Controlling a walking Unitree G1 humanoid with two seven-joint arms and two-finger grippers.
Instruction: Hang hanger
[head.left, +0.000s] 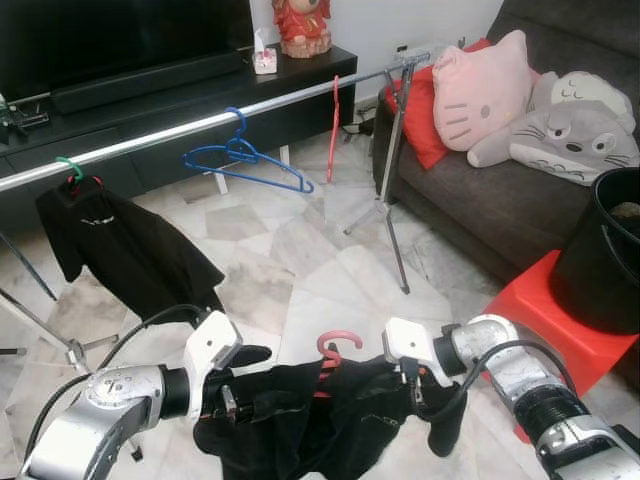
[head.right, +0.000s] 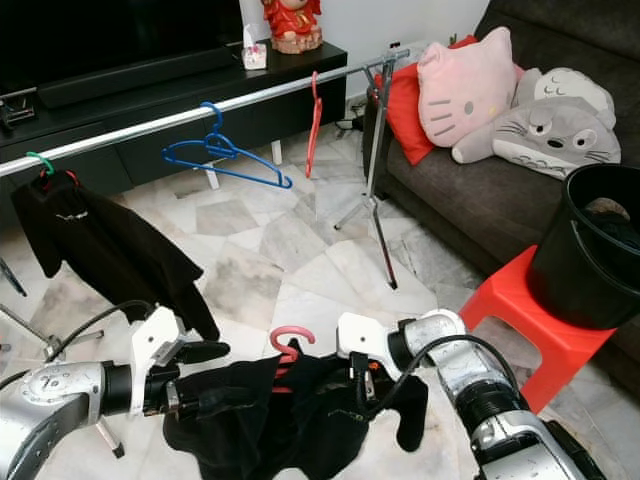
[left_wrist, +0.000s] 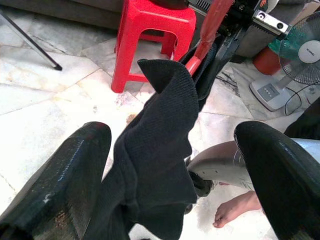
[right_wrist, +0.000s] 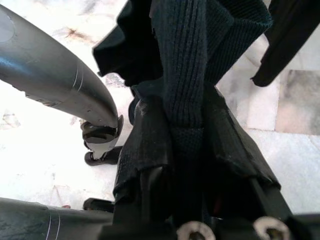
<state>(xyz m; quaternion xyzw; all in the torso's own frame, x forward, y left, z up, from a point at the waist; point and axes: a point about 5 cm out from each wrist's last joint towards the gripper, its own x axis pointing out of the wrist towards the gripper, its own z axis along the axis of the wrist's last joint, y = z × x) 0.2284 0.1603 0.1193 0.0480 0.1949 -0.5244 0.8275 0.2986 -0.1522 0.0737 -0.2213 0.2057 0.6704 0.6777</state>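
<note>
Two claws carry a black knitted garment (head.left: 300, 420) on a pink plastic hanger (head.left: 338, 345) low over the marble floor, below the long silver clothes rail (head.left: 200, 125). Left wrist view: the left claw (left_wrist: 170, 165) gapes, cloth draped between its fingers. Right wrist view: the right claw (right_wrist: 192, 150) pinches the garment.

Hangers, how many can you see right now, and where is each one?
4. A green hanger holds a black garment at the rail's left end; an empty blue hanger hangs mid-rail; a red hanger hangs farther right; a pink hanger sits in the garment held between both grippers. Others may be hidden.
</note>
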